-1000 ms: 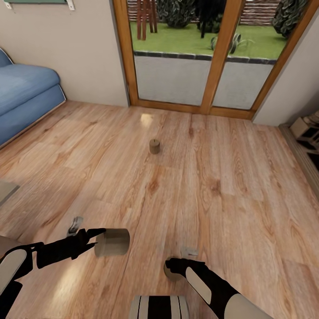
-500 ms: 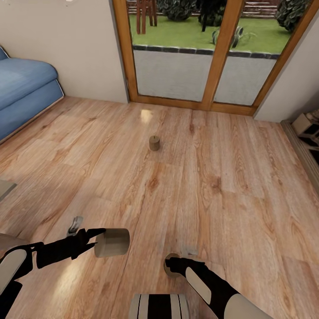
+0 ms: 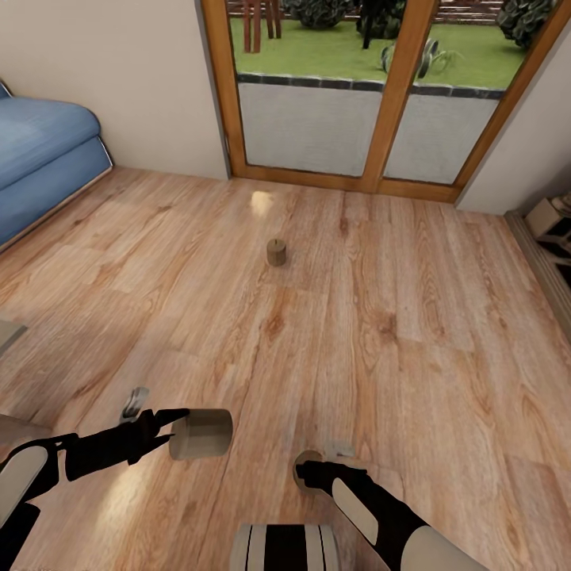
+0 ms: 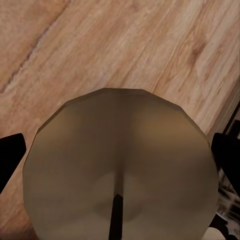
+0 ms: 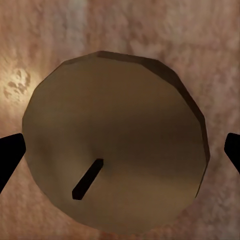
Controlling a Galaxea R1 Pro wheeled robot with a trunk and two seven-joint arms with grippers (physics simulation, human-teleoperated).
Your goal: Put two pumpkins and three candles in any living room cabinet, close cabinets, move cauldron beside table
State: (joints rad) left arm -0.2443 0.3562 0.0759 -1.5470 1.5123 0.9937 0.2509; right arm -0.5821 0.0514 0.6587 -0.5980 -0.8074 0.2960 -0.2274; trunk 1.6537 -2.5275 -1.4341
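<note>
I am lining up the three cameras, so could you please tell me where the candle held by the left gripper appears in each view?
Head view: the held candle lies on its side at lower left, at the tip of the left gripper.
Left wrist view: the same candle, wick end facing the camera, sits between the fingertips.
Right wrist view: a different candle.
Shared landmark: the wooden floor.

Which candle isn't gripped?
The candle standing upright on the floor near the glass doors. The other two sit in the left gripper and the right gripper.
</note>
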